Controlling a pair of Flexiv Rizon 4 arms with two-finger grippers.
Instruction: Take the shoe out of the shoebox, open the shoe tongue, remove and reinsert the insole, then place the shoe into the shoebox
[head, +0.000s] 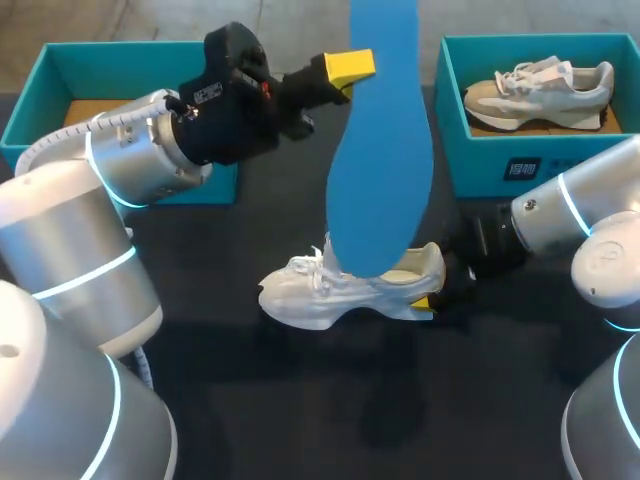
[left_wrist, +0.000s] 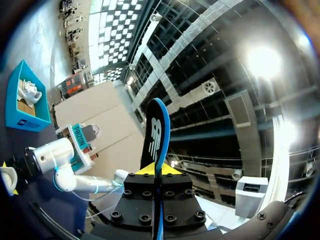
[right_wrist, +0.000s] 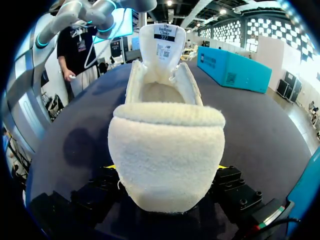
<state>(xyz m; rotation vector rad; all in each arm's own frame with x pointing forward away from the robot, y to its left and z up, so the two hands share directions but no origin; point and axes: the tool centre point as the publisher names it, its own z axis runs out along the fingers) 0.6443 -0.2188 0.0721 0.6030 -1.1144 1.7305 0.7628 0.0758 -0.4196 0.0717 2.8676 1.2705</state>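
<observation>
A white shoe (head: 335, 285) stands on the dark table, toe pointing left, tongue pulled up. My right gripper (head: 438, 287) grips its fleecy heel. In the right wrist view the heel of the shoe (right_wrist: 165, 145) fills the space between the fingers of the right gripper (right_wrist: 166, 168), and the inside of the shoe lies bare. My left gripper (head: 348, 68) is shut on a blue insole (head: 385, 170), held high above the shoe with its lower end hanging toward the opening. In the left wrist view the insole (left_wrist: 156, 127) stands edge-on between the yellow tips of the left gripper (left_wrist: 158, 171).
A teal shoebox (head: 480, 160) at the back right holds a second, beige shoe (head: 540, 92). Another teal box (head: 40, 95) stands at the back left, partly behind my left arm.
</observation>
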